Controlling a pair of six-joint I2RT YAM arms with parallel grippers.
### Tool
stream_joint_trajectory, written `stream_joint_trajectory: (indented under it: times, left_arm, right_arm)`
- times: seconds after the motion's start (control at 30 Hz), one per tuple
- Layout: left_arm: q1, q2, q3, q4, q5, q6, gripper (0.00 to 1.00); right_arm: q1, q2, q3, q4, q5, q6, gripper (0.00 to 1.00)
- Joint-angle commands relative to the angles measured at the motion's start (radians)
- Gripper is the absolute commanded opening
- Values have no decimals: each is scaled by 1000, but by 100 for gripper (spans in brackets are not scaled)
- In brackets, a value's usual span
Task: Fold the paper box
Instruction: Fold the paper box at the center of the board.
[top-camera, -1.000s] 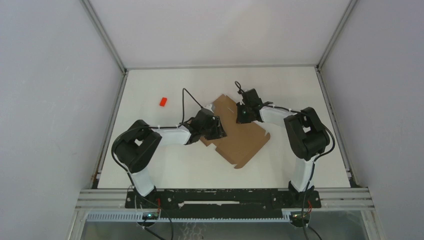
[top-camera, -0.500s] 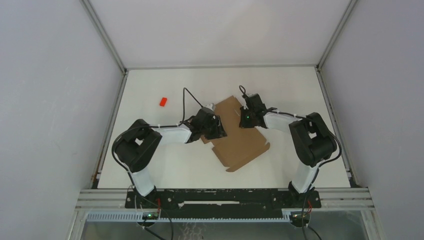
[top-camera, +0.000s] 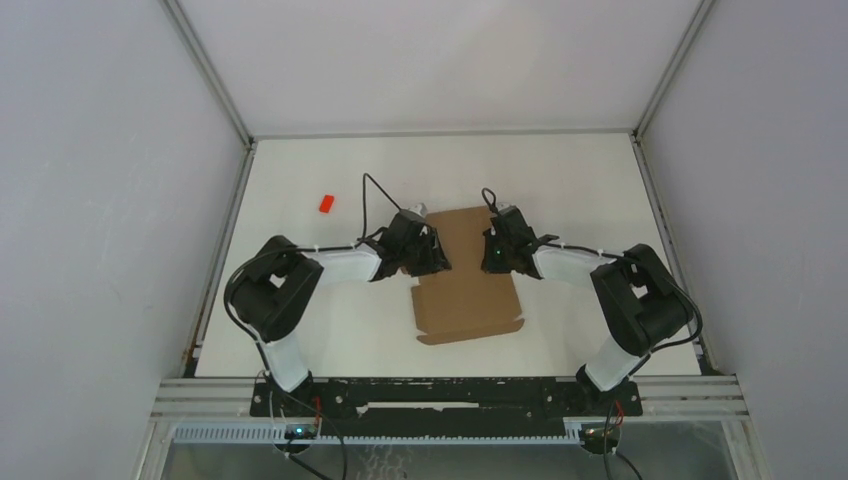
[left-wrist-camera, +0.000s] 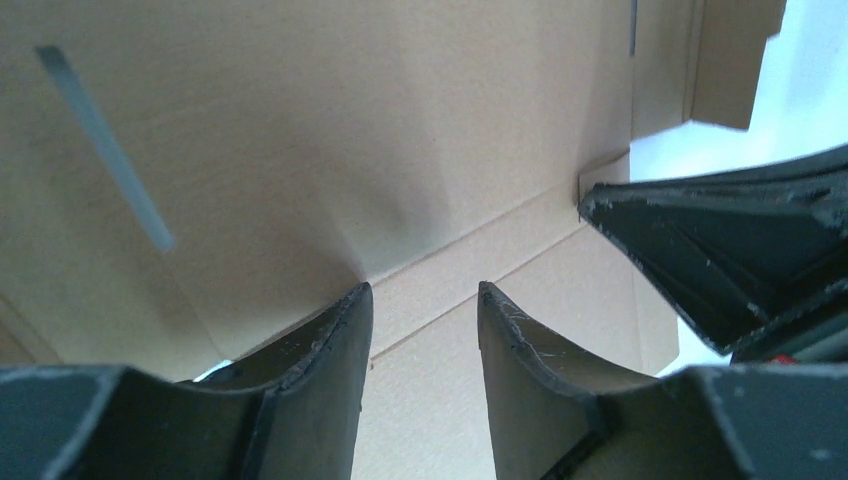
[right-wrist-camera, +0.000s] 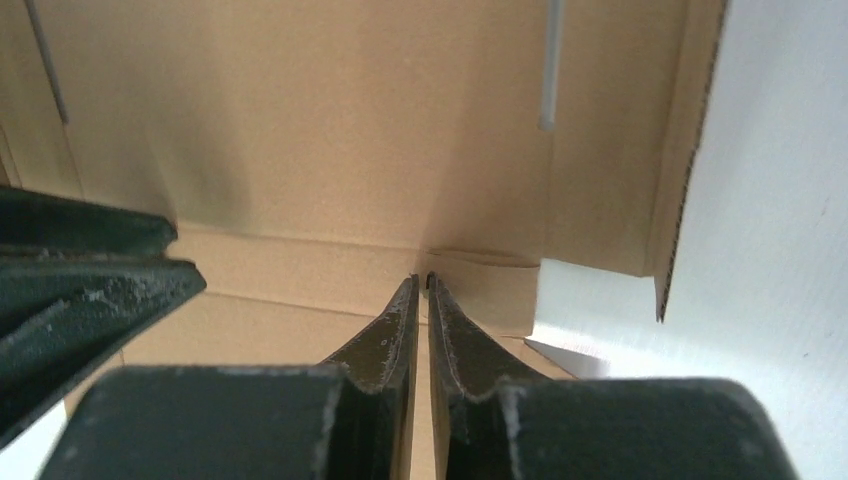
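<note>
left gripper first: fingers partway apart, with only bare cardboard showing through the gap, so it's open and not holding anything. its tips sit right at a crease in the paper box, and a long slit is cut in the panel beyond. right gripper is the opposite, with its fingers pinched almost together and just a thin dark line between them. the tips are on the same sort of crease, and honestly i can't tell if a sliver of card is caught in there. from above, the two claws face each other across the far half of the box, left one on its left edge, right one on its right edge. the brown sheet lies on the white table, roughly centred, its near end toward the arm bases. a small red block sits well off to the left.
</note>
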Motion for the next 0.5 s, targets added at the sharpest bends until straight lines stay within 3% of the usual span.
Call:
stream_joint_trajectory:
  times: [0.0, 0.13, 0.47]
  left_arm:
    - [31, 40, -16, -101, -49, 60, 50]
    - [39, -8, -34, -89, -39, 73, 57]
    - [76, -168, -135, 25, 50, 95, 60]
  right_arm:
    - [54, 13, -87, -78, -7, 62, 15]
    - [55, 32, -93, -63, -19, 72, 16]
    - [47, 38, -93, -45, -38, 79, 16]
